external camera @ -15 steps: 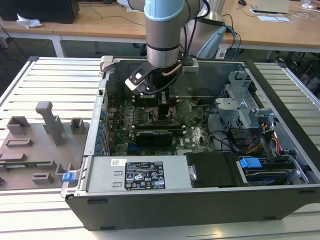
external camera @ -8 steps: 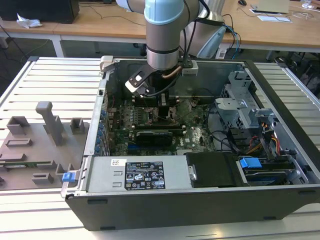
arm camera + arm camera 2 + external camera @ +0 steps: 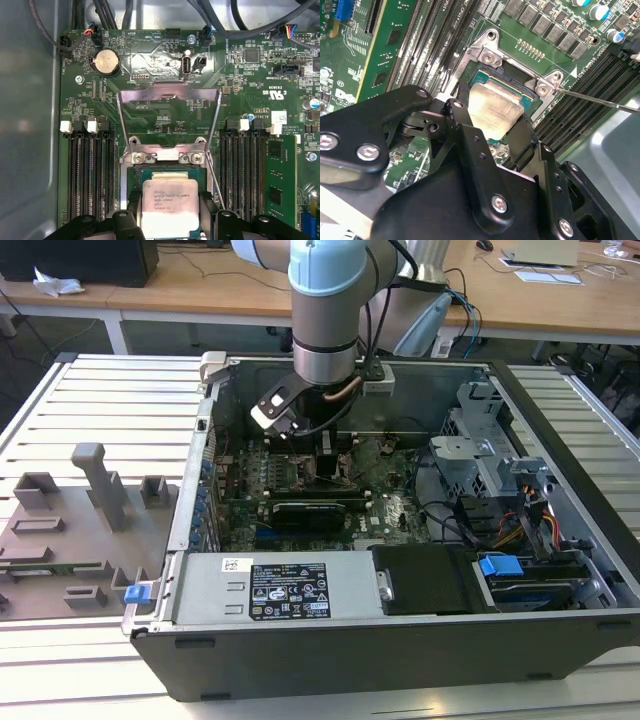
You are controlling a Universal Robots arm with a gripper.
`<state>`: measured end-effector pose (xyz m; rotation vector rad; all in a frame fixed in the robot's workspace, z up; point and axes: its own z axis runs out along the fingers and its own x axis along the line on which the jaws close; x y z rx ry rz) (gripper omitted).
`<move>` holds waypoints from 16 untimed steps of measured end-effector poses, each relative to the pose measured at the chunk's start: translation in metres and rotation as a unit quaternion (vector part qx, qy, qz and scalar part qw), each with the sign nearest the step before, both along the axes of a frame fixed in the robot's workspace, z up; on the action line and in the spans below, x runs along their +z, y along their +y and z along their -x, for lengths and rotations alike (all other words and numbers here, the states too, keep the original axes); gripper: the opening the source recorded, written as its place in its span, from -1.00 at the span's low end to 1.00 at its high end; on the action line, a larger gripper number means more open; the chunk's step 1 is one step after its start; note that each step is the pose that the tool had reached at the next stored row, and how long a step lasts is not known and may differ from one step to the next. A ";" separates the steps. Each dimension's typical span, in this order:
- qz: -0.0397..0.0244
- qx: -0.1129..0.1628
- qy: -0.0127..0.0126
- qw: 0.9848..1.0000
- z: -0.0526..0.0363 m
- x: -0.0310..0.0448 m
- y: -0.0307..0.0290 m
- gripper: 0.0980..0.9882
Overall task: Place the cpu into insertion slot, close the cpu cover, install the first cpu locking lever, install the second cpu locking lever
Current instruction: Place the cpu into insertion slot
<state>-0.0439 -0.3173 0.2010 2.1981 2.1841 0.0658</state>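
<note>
Seating the cpu: we find the cpu (image 3: 169, 206) silver face up, directly over the insertion slot (image 3: 507, 72) and square to it. We cannot tell whether it rests fully in the socket or sits a trace above it.
Gripper: the gripper (image 3: 170, 216) is clamped on the cpu, with one black finger against each of two opposite edges.
Cpu cover: the cpu cover (image 3: 170, 93) stands open, tilted back on its hinge away from the socket. The board shows through its window.
Locking lever: we see one locking lever (image 3: 600, 100), a thin wire rod lifted clear beside the socket and unlatched.
Surroundings: memory slots (image 3: 87, 175) flank the socket on both sides of the motherboard (image 3: 240, 75). The motherboard lies inside the open computer case (image 3: 400, 650).
Progress: we judge the first step, placing the chip, to be in hand and close to complete. The chip is not yet let go, the cover is not closed, and neither lever is installed.
</note>
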 end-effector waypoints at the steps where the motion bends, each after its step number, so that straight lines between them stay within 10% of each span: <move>1: 0.000 0.000 0.000 1.000 0.0000 -0.0007 0.0000 0.00; 16: 0.000 0.000 0.000 1.000 -0.0014 -0.0012 0.0000 0.17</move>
